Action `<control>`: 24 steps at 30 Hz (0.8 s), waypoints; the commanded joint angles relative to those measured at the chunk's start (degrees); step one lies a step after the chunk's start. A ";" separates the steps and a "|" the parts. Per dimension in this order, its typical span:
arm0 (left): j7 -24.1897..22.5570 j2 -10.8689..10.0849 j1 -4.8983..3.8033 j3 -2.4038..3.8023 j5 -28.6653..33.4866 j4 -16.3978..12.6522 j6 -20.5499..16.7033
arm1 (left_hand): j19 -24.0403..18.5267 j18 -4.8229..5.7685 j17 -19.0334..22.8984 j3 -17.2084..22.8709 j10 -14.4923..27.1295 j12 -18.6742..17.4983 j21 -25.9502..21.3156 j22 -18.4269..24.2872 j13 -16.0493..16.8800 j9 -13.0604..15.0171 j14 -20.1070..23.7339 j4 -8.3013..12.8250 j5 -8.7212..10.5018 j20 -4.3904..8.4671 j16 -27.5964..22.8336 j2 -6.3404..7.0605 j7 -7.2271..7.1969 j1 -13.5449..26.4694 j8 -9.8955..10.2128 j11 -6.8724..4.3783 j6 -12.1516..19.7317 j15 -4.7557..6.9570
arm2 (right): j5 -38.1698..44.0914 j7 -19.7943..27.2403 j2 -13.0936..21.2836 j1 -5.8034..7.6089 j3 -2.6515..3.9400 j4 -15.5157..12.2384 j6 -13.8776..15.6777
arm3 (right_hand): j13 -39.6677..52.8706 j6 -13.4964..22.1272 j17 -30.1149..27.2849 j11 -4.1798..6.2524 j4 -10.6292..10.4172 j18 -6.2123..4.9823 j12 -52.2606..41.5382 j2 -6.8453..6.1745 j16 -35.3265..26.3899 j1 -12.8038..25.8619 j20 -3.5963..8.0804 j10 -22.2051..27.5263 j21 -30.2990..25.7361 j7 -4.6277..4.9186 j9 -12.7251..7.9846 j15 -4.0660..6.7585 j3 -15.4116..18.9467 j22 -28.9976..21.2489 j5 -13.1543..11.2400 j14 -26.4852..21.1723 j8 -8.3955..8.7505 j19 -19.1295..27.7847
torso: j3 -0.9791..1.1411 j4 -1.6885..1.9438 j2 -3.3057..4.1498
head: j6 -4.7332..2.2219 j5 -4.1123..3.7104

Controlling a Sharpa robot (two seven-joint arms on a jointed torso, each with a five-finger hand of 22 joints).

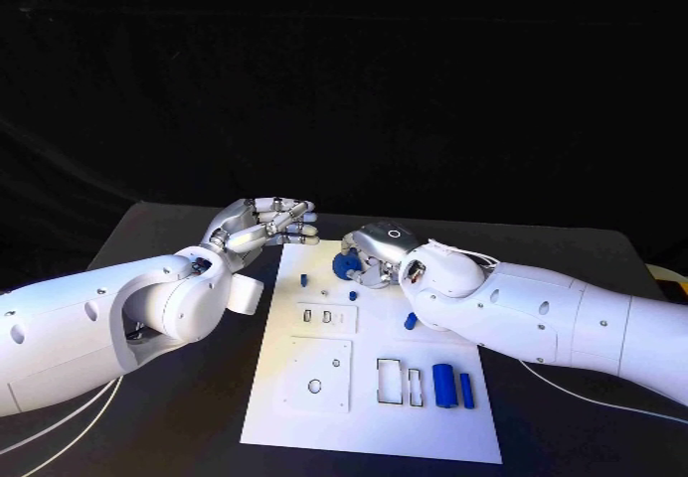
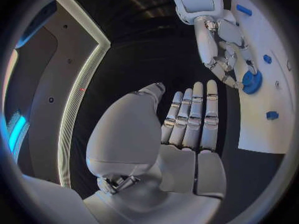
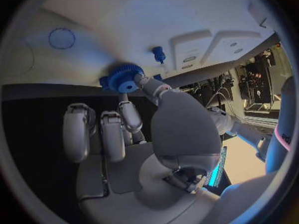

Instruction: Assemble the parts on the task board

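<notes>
The white task board lies in the middle of the black table. At its far end a blue gear sits under my right hand, which pinches it between thumb and a finger. The right wrist view shows this grip on the gear, with a small blue peg standing on the board just beyond. My left hand hovers beside the board's far left corner, fingers straight and holding nothing. In the left wrist view, my left hand faces the right hand and the gear.
Other blue parts on the board: a small piece near the left edge, a peg, a piece by my right forearm, and two cylinders near rectangular slots. Cables trail off the table's near left.
</notes>
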State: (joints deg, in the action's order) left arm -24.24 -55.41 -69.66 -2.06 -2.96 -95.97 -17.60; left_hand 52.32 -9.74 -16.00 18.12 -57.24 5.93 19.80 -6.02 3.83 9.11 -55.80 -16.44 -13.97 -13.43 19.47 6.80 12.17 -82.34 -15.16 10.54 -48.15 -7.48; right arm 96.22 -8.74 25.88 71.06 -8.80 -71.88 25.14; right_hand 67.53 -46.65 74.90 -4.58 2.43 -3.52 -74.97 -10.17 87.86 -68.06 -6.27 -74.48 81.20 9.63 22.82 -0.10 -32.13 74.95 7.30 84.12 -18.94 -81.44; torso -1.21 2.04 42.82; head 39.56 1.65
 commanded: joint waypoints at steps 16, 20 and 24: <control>-0.38 -0.06 -0.08 0.05 0.15 -0.12 0.77 | 0.35 -0.75 -0.04 0.33 -0.28 -0.33 -0.08 0.05 0.05 -0.07 -0.09 0.02 0.22 -0.09 -0.15 0.31 1.73 0.20 0.18 0.08 0.15 -0.18 | -3.47 1.03 -0.04 0.03 -0.01 1.01 -3.64 | -1.16 2.16 8.92 -1.01 -9.10 -0.09 1.45 0.11 -0.19 9.29 -1.20 2.05 -1.41 0.77 -0.24 -1.24 9.27 1.59 2.41 4.45 4.78 1.17 | 0.01 0.02 -0.01 | 0.09 0.03; -0.36 -0.06 -0.08 0.05 0.15 -0.06 0.75 | 0.35 -0.75 -0.04 0.33 -0.28 -0.33 -0.08 0.05 0.05 -0.07 -0.09 0.02 0.22 -0.09 -0.15 0.31 1.73 0.20 0.18 0.08 0.15 -0.18 | -4.67 1.40 0.52 0.03 -0.01 0.59 -3.57 | -0.40 1.37 9.12 -0.84 -10.16 -0.03 0.91 0.56 -0.11 10.04 -1.08 1.49 -1.27 0.57 0.02 -1.10 9.50 1.87 3.77 4.51 4.72 0.98 | 0.02 -0.02 -0.01 | 0.09 0.02; -0.34 0.01 -0.07 0.05 0.15 0.04 0.79 | 0.32 -0.75 -0.12 0.38 -0.35 -0.39 -0.13 0.10 0.05 -0.07 -0.01 0.01 0.23 -0.10 -0.21 0.34 1.72 0.25 0.19 0.07 0.11 -0.19 | -5.63 1.95 1.50 0.03 -0.02 -0.37 -1.90 | 0.36 -0.29 9.17 -0.42 -10.60 0.03 0.36 0.98 -0.09 9.96 -0.81 0.79 -1.11 0.08 0.48 -0.77 9.21 2.19 4.18 4.53 4.13 0.74 | 0.06 0.00 -0.01 | 0.06 0.00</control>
State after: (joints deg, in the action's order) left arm -24.22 -55.51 -69.66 -2.06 -2.95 -95.88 -17.61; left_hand 52.32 -9.74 -16.07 18.11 -57.24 5.93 19.80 -5.97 3.82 9.12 -55.80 -16.44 -13.97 -13.43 19.47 6.79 12.17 -82.34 -15.16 10.55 -48.15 -7.48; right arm 92.30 -7.87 27.15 71.10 -8.80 -71.94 22.87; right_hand 67.85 -46.73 74.94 -4.98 -8.00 -3.52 -74.43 -9.43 87.86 -58.42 -7.18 -73.27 79.87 9.70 23.27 -1.14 -22.93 74.93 11.26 83.92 -14.52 -80.53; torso -1.17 2.03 42.81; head 39.66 1.68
